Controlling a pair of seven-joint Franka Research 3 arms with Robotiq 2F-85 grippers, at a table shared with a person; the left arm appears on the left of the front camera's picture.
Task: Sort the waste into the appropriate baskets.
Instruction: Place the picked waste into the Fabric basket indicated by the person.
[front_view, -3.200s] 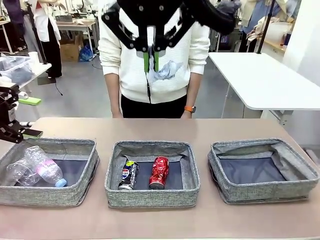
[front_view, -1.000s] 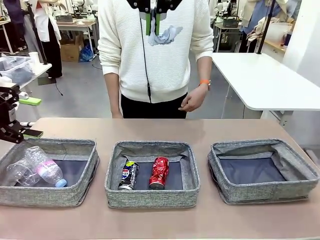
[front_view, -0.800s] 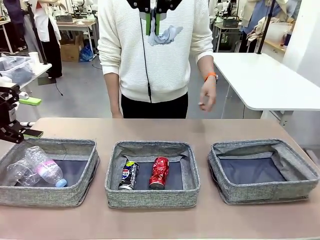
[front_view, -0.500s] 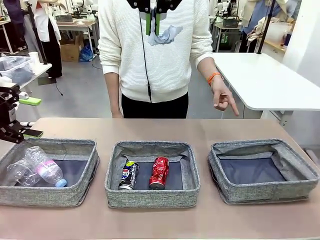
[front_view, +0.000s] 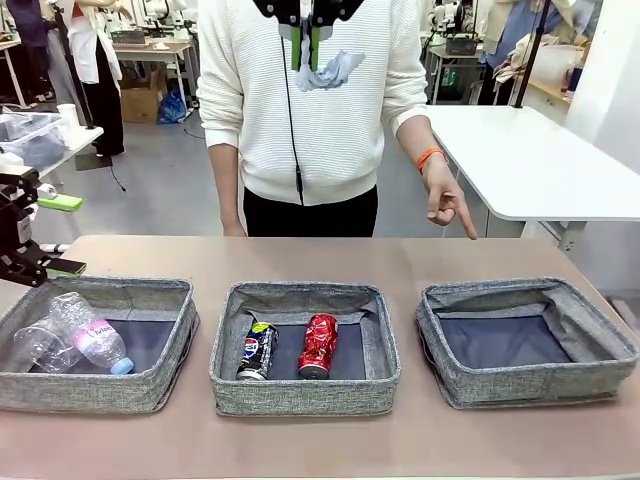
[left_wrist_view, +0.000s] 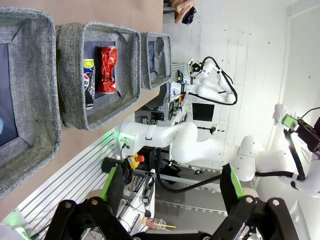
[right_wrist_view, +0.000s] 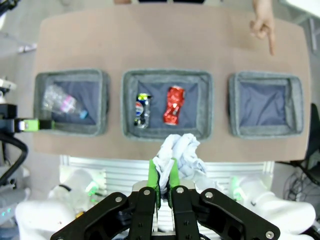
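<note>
High above the table's middle, my right gripper (front_view: 305, 52) is shut on a crumpled white paper wad (front_view: 328, 70); the right wrist view shows the wad (right_wrist_view: 179, 152) between the right gripper's (right_wrist_view: 163, 176) green pads. Three grey baskets stand in a row below. The left basket (front_view: 90, 392) holds a clear bottle (front_view: 92, 335) and a clear cup (front_view: 35, 347). The middle basket (front_view: 300, 396) holds a dark blue can (front_view: 256, 350) and a crushed red can (front_view: 318, 345). The right basket (front_view: 520, 388) holds nothing. My left gripper (front_view: 62, 235) hangs open at the table's left edge, holding nothing.
A person in a white sweater stands at the far side. Their hand (front_view: 447, 205) points a finger down toward the right basket, also seen from above as the hand (right_wrist_view: 263, 26). A white table (front_view: 530, 160) stands behind on the right.
The person's hand has come up from their side and now points downward to the right. My right gripper rose earlier with the wad and has held still for the last second.
</note>
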